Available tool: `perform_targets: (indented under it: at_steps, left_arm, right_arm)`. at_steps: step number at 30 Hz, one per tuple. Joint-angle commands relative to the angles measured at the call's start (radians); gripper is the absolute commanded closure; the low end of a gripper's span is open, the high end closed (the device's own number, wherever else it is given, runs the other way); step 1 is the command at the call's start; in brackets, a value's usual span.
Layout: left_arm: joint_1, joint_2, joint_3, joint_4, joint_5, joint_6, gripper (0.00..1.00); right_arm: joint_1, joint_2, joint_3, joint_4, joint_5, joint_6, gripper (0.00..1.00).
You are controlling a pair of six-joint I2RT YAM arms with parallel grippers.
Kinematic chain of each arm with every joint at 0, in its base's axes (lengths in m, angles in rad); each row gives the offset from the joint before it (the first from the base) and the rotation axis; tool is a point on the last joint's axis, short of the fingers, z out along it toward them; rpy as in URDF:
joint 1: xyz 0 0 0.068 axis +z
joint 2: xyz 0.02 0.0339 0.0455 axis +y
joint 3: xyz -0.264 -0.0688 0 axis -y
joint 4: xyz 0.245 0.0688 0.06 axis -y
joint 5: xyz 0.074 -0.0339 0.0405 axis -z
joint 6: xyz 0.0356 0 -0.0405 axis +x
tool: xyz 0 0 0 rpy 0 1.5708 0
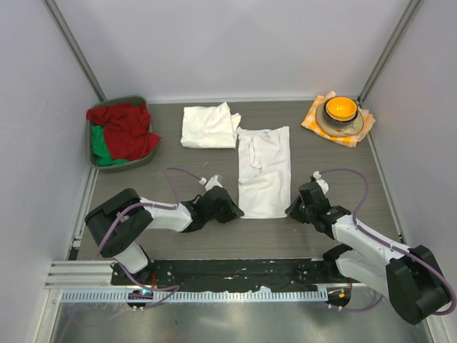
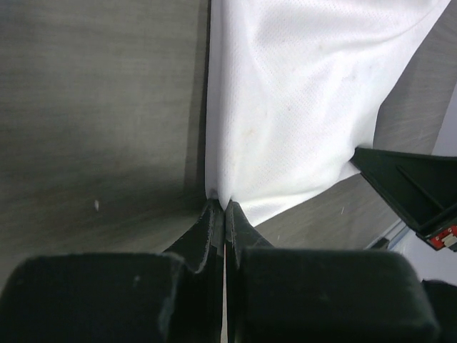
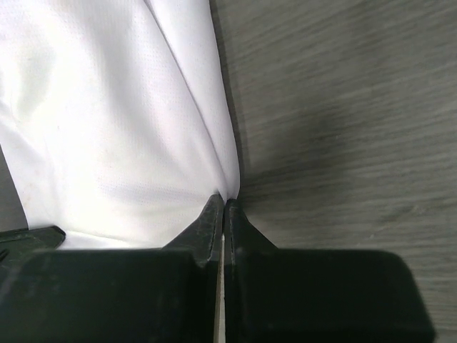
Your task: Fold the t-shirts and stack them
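My left pincer [image 2: 223, 209] is clamped on the near left corner of the long t-shirt [image 1: 264, 168], and my right pincer [image 3: 223, 204] pinches its near right corner. Bare desk [image 1: 335, 171] flanks both long edges; the folded t-shirt [image 1: 208, 127] lies just beside its far left corner

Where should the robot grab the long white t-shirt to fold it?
Its two near corners, one from each side. The long t-shirt lies flat, so lifting both corners should carry that edge over evenly. The left gripper and right gripper pinch there.
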Motion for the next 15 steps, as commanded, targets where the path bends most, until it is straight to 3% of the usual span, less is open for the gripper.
perform_targets:
  at_steps: [1, 4, 10, 15]
  left_arm:
    - [-0.071, -0.093, -0.123, -0.126, -0.049, -0.027, 1.00]
    - [-0.163, -0.200, -0.168, -0.188, -0.102, -0.077, 1.00]
    - [-0.345, -0.390, -0.193, -0.324, -0.241, -0.173, 1.00]
    - [-0.480, -0.466, -0.145, -0.459, -0.362, -0.219, 1.00]
  right_arm:
    - [0.038, -0.107, -0.012, -0.161, -0.010, -0.013, 0.99]
    - [0.115, -0.181, 0.005, -0.250, -0.044, 0.026, 0.99]
    - [0.337, -0.339, 0.093, -0.469, 0.077, 0.158, 0.99]
    - [0.386, -0.463, 0.134, -0.600, 0.096, 0.180, 0.99]
